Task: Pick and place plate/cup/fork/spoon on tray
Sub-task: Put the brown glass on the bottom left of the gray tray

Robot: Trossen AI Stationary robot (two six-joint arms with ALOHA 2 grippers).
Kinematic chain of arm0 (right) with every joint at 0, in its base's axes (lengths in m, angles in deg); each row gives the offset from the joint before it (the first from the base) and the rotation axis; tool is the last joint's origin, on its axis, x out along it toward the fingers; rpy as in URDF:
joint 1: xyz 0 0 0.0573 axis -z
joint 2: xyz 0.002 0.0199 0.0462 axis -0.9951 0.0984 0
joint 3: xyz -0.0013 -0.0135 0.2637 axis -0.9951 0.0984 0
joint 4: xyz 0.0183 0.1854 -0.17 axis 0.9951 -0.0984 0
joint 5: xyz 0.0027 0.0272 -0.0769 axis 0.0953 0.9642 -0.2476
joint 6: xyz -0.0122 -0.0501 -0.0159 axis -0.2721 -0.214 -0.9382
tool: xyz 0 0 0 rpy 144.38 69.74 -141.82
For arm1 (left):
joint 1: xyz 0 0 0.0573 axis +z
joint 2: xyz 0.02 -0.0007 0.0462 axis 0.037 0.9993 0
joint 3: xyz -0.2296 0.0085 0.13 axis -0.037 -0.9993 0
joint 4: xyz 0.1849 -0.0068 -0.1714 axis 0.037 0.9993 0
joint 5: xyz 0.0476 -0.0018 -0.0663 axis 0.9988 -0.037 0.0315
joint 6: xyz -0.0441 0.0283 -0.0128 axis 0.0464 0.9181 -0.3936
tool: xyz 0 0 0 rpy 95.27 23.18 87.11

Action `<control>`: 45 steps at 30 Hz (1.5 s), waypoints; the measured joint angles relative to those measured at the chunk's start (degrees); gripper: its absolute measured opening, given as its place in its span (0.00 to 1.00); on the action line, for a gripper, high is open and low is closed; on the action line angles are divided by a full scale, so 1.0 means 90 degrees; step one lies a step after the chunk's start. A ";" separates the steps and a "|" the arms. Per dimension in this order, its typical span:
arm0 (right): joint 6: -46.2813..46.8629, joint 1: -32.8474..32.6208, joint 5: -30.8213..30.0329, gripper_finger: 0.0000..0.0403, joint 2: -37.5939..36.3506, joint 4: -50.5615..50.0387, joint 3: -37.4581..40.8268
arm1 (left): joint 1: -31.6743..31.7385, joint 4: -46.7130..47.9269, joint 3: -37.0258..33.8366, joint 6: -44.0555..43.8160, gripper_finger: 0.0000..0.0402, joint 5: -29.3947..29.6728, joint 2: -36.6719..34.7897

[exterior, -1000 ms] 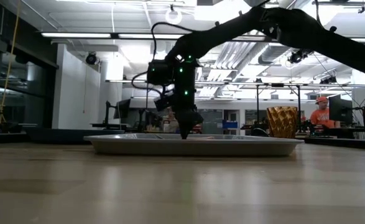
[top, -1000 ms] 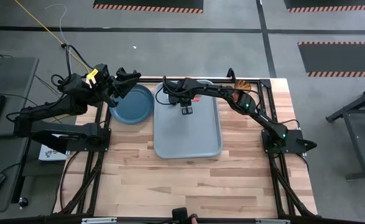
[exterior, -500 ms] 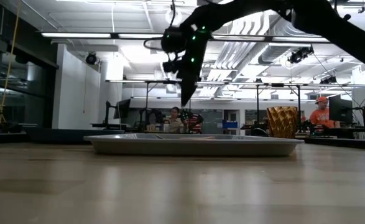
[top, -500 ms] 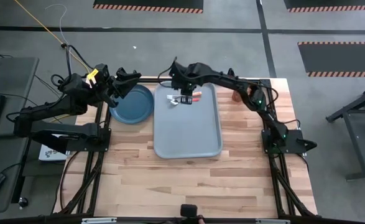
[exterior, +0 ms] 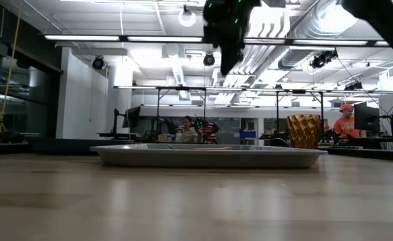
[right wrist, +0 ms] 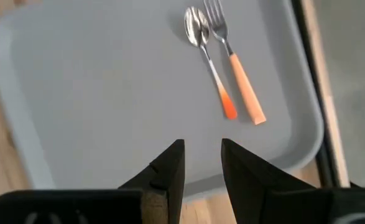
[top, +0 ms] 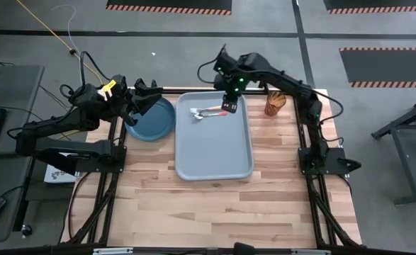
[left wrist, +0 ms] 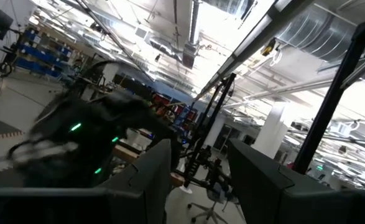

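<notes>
Grey tray (top: 215, 152) mostly bare; fork (right wrist: 235, 62), spoon (right wrist: 208, 59) near far edge; right claw (right wrist: 201, 163) parted, empty.

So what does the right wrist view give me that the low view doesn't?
Only the right wrist view shows the spoon and fork lying side by side on the tray, with the right claw open and empty above it. Only the low view shows the cup standing on the table beyond the tray, and people in the room behind. Both show the tray and the right claw raised clear of it; neither shows the left claw.
</notes>
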 joint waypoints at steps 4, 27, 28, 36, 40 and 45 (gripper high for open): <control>0.0133 0.0006 -0.0038 0.24 -0.0485 0.0008 0.0001 | 0.0000 -0.0004 0.0000 0.0000 0.37 0.0002 0.0000; 0.3736 -0.0095 -0.1109 0.24 -0.7097 0.3859 0.8174 | 0.0002 0.0037 0.0000 0.0225 0.37 0.0296 0.0183; 0.3952 -0.0092 -0.1326 0.24 -0.7299 0.3854 0.8215 | 0.0002 0.0030 0.0000 0.0277 0.37 0.0432 0.0223; 0.4933 0.0244 -0.2075 0.24 -0.7262 0.4287 0.7613 | 0.0005 -0.0054 0.0000 0.0314 0.37 0.1029 0.0700; 0.4730 0.0688 -0.1752 0.24 -0.6514 0.4045 0.7127 | 0.0005 -0.0153 0.0000 -0.0023 0.37 0.1006 0.0915; 0.4433 0.1355 -0.1304 0.24 -0.5383 0.3235 0.6850 | 0.0005 -0.0250 0.0000 -0.0182 0.37 0.0730 0.1022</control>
